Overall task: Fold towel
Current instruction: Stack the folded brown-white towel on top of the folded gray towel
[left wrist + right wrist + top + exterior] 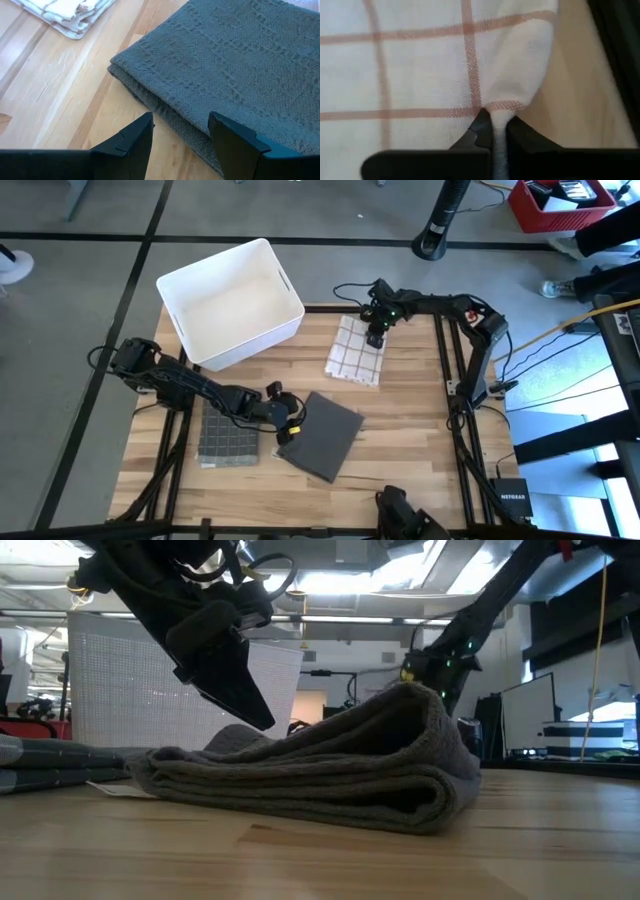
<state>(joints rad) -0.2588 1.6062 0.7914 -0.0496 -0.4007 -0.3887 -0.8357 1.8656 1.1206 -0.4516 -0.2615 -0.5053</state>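
A white towel with red checks lies flat on the wooden table at the far right. My right gripper stands over its far right part, shut on the cloth. A dark grey folded towel lies in the middle near the front edge. My left gripper hovers open at that towel's left edge, fingers on either side of the folded edge without touching it. My right gripper pinches a small raised ridge of the white towel between its two fingers, close to the towel's right edge near the far corner. The fingers come from above, slanting down. The rest of the towel lies on the table.
A white plastic bin stands at the far left. A grey checked folded cloth lies near the left front, under the left arm. Bare wood shows between the white towel and the dark towel.
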